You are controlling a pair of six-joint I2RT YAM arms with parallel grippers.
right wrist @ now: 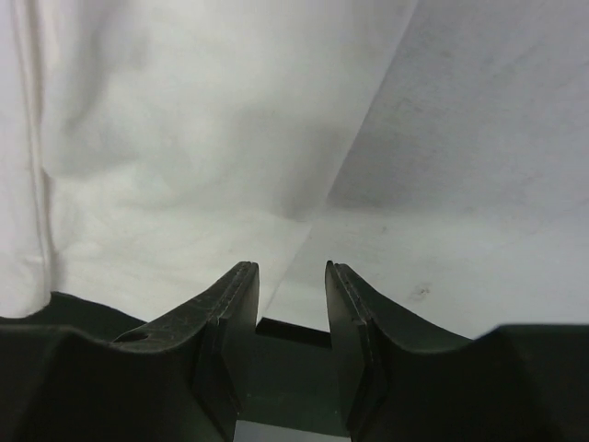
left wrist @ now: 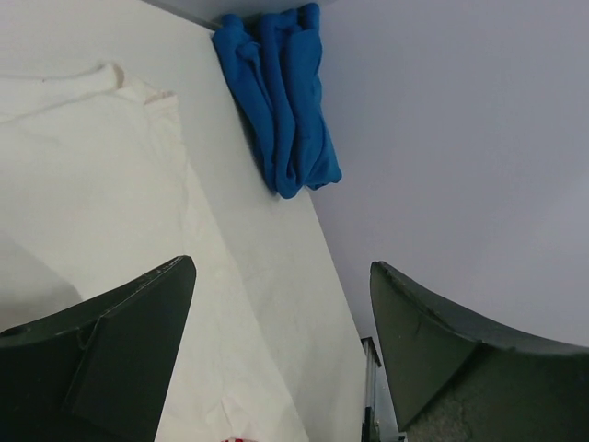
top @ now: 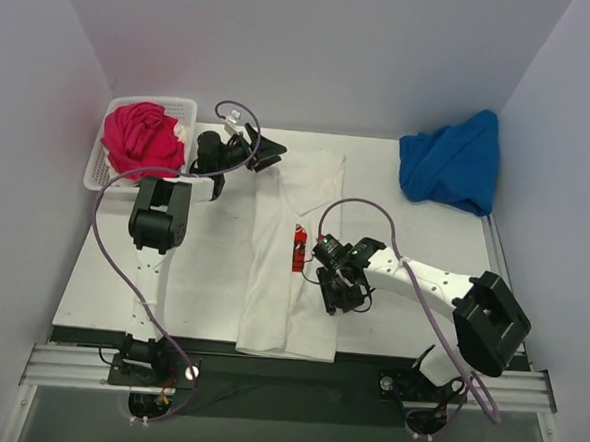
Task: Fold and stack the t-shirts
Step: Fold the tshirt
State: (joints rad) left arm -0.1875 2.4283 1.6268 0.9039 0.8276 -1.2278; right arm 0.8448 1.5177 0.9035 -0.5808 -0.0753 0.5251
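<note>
Progress: early. The white t-shirt (top: 282,270) lies lengthwise mid-table, sides seemingly turned in to a long strip, red print (top: 299,247) near the middle of its width; we judge the cross folds not yet made. Blue t-shirt (top: 450,168) sits crumpled at the far right corner, unfolded. No stack.

Basket (top: 97,174): holds the bunched magenta t-shirt (top: 140,139).

Left gripper (top: 269,154): jaws wide, empty, near the collar. Right gripper (right wrist: 290,267): narrow gap, nothing between, at the strip's right edge.

Left arm (top: 158,218): elbow raised, reaching forward.
Left pincer (left wrist: 281,341): jaws wide apart, empty.
Right arm (top: 431,284): stretched low, leftward.
Right pincer (right wrist: 292,295): jaws narrowly apart, nothing between.
</note>
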